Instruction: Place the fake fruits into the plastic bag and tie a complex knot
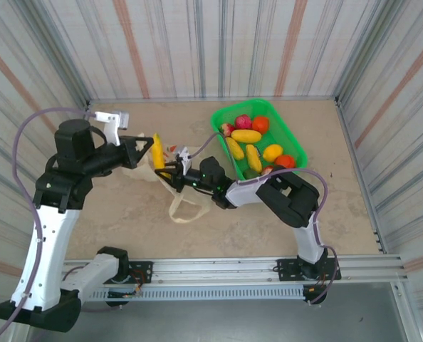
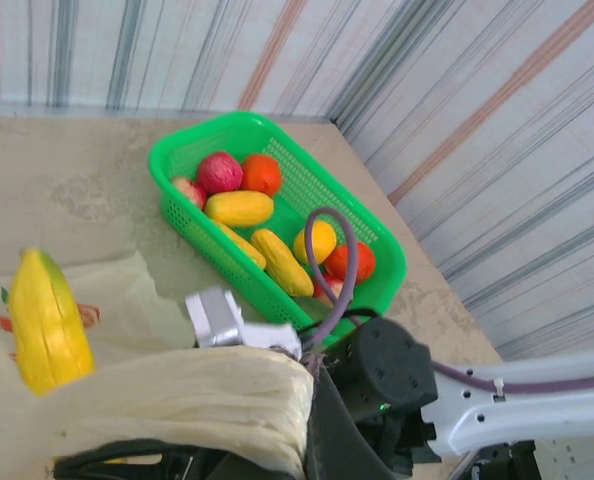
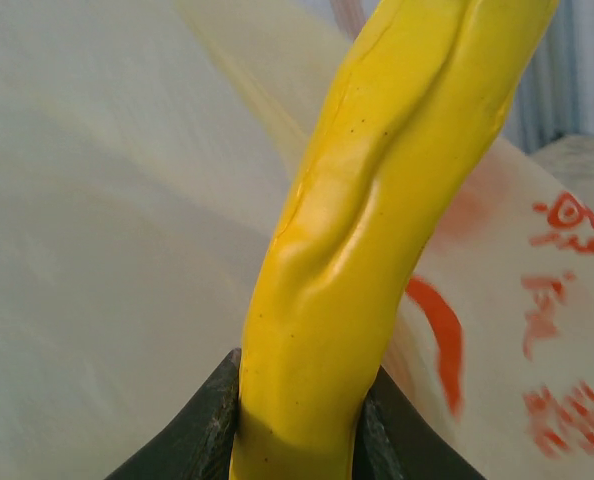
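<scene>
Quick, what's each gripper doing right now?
Left gripper: closed, gripping the plastic bag.
Right gripper: closed on a yellow banana.

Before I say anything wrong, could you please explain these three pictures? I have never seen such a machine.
These are two robot arms bolted at a table's near edge. One picture looks down from above. The other two come from a camera on each wrist. The left gripper pinches a bunched edge of the cream plastic bag. The right gripper holds a yellow banana against the bag. On the table stands a green basket with the other fake fruits, yellow, red and orange ones.
</scene>
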{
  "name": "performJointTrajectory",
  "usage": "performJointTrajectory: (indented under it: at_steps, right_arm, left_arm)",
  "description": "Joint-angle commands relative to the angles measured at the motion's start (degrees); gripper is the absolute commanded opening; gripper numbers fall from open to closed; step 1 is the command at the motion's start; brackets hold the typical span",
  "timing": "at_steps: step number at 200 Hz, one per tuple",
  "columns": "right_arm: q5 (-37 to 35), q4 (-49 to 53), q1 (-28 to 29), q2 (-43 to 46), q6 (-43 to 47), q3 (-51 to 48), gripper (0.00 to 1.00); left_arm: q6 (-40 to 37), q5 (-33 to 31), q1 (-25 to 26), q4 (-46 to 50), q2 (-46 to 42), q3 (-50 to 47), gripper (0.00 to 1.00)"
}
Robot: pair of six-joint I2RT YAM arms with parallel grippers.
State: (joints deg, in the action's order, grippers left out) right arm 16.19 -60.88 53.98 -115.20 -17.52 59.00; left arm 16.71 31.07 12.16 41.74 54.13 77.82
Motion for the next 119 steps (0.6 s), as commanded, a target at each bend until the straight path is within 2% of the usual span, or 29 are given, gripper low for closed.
performJointTrajectory:
  at_steps: [1,26,42,64,98,119]
  right_arm:
    - [-8.38,8.24,-0.60,5.16,16.93,-1.53,0.08]
    - [-14.44,15.91,-1.05,8.82,32.69,-2.46,0.10]
    - [-18.24,19.84,-2.11,10.77,39.65,-2.44,0.10]
    - [-21.50,25.98,-3.73,12.97,45.44,-0.84,0.11]
    - [-29.23,24.52,-4.20,14.53,53.75,-0.76,0.11]
    - [-26.94,22.92,-4.75,17.54,53.53,-2.29,0.12]
  left_arm:
    - [-3.69,-2.69,0.98,3.87,0.73,5.11,0.00]
    - [-6.50,-6.69,2.15,6.60,1.66,8.59,0.00]
    - [-7.91,-8.82,2.97,7.66,1.95,10.02,0.00]
    - [-9.00,-10.39,3.50,8.15,2.21,10.85,0.00]
    - [-10.30,-12.02,3.91,8.28,2.30,10.00,0.00]
    - [-10.16,-12.07,4.10,7.42,2.18,7.20,0.00]
